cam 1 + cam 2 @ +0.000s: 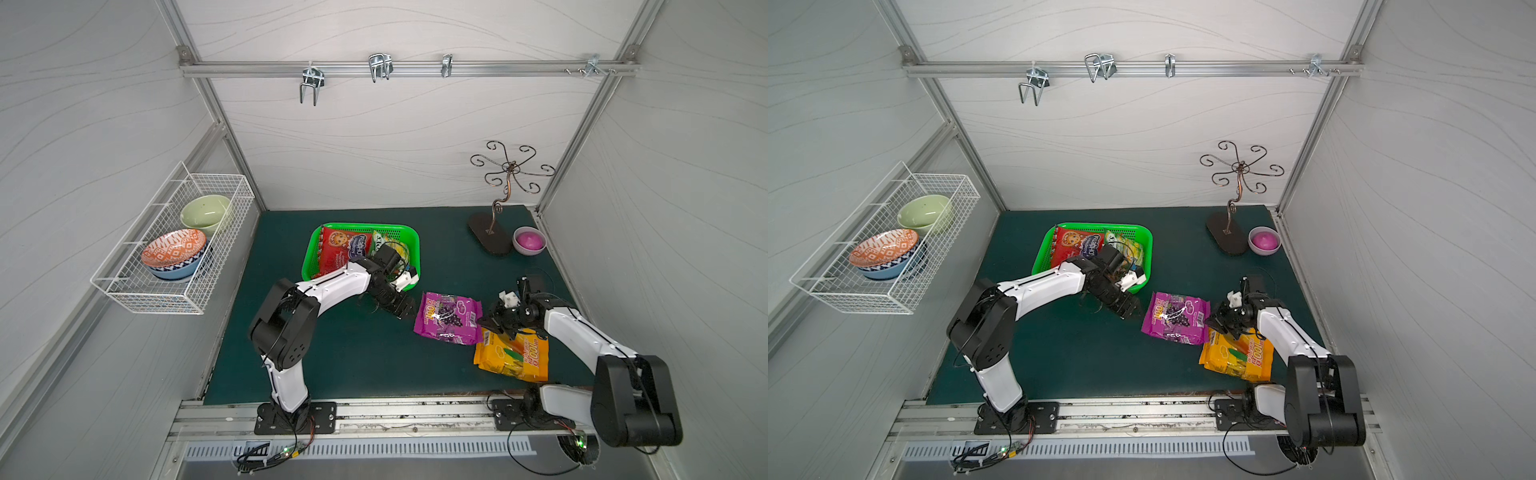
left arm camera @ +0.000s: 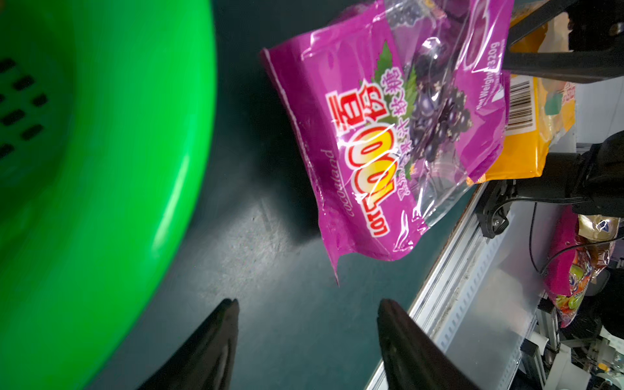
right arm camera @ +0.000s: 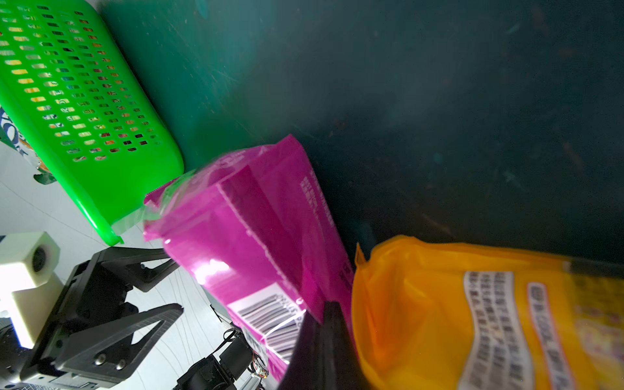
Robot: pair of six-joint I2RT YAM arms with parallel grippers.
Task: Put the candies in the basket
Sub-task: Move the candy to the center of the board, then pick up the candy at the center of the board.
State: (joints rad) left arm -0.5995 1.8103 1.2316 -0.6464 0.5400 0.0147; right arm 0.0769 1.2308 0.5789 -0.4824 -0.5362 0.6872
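The green basket (image 1: 415, 241) (image 1: 1148, 241) stands at the middle back of the mat. A red candy bag (image 1: 340, 245) and a green-yellow one (image 1: 384, 241) lie inside it, and my left arm hides part of it. A purple grape bag (image 1: 446, 318) (image 2: 371, 141) (image 3: 253, 219) is tipped up off the mat, with my right gripper (image 1: 488, 322) (image 3: 329, 310) shut on its right edge. A yellow-orange bag (image 1: 513, 357) (image 3: 439, 304) lies under that gripper. My left gripper (image 1: 409, 309) (image 2: 308, 304) hangs open and empty between the basket and the purple bag.
A white wire basket (image 1: 174, 249) with bowls hangs on the left wall. A curly metal stand (image 1: 498, 199) and a small pink bowl (image 1: 528, 240) occupy the back right corner. Hooks (image 1: 380, 66) hang from the upper rail. An aluminium rail runs along the front edge.
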